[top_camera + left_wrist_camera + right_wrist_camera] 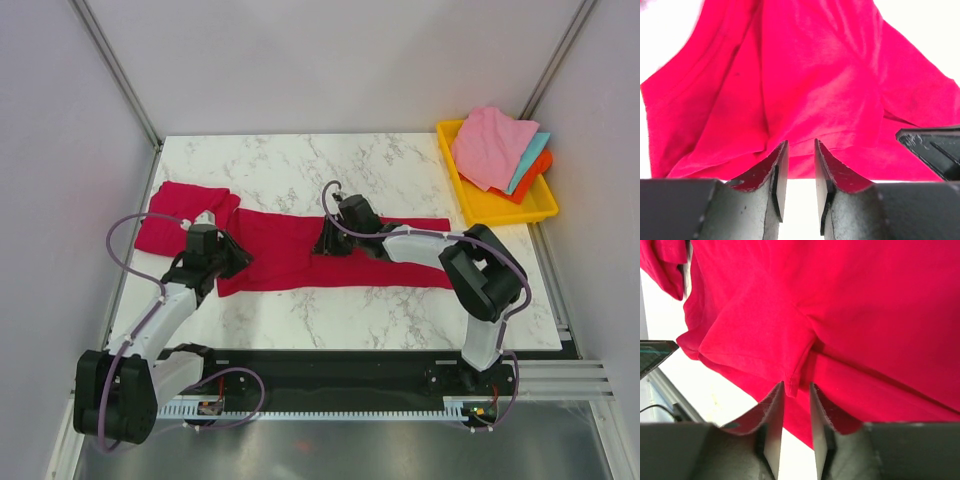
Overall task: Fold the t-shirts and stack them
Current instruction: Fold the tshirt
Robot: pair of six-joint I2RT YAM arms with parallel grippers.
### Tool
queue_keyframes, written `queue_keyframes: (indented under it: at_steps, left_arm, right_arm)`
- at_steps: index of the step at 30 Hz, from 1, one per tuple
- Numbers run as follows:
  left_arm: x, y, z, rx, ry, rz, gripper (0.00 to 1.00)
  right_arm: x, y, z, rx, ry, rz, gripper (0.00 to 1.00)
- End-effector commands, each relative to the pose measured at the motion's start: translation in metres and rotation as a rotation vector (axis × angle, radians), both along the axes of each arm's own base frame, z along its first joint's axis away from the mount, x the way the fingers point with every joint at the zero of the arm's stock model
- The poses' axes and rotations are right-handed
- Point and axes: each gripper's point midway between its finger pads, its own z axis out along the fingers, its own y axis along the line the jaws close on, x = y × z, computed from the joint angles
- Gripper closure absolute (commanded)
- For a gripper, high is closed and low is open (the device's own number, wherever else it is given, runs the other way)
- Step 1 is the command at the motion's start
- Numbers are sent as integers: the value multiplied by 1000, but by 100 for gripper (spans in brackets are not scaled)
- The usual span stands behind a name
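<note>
Top external: the t-shirt point(300, 262) lies on the marble table point(400, 315) as a long crimson band. One end is near the yellow tray point(500, 213), the other well apart from it. My left gripper point(228, 262) sits over the end far from the tray, and the right gripper point(332, 240) is over the band's middle. A red lobe point(185, 215) beyond the far end may be a sleeve or a second shirt; I cannot tell from this height.

Left wrist: the fingers point(777, 167) stand apart, with bare table showing in the gap and the hem just past the tips. Nothing is clamped.

Right wrist: the jaws are parted too. A folded corner of cloth dips to the mouth, unpinched.

Judgement: the lengthwise fold is in and I am between grips. The next move calls for both jaws to pinch briefly to adjust the folded flap, then let go, leaving the band at full length. Stacking is not yet begun.
</note>
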Motion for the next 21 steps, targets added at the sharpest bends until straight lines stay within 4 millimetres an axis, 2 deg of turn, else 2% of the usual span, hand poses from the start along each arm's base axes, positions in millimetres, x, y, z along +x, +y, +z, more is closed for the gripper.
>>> queue_keyframes:
  at_steps: [1, 2, 5, 9, 14, 16, 19, 21]
  left_arm:
    - [9, -13, 9, -53, -62, -59, 67]
    - [10, -15, 5, -57, -50, -67, 68]
    - [14, -17, -1, -52, -24, -82, 71]
    - [15, -16, -10, -43, 10, -79, 74]
    - [11, 7, -33, 22, 134, 77, 80]
    - [9, 9, -41, 30, 175, 82, 80]
    - [7, 14, -52, 51, 219, 110, 79]
    - [3, 25, -59, 67, 258, 165, 79]
  right_arm:
    - [20, 3, 32, 0, -129, -16, 70]
    - [19, 5, 30, -1, -131, -8, 75]
    - [19, 14, 35, 20, -153, 17, 81]
    - [16, 27, 30, 38, -146, 55, 82]
    - [20, 29, -2, -15, -85, 46, 82]
    - [20, 26, -19, -56, -46, 39, 82]
    - [21, 22, -35, -106, -17, 25, 82]
    - [25, 19, -36, -125, -28, 6, 82]
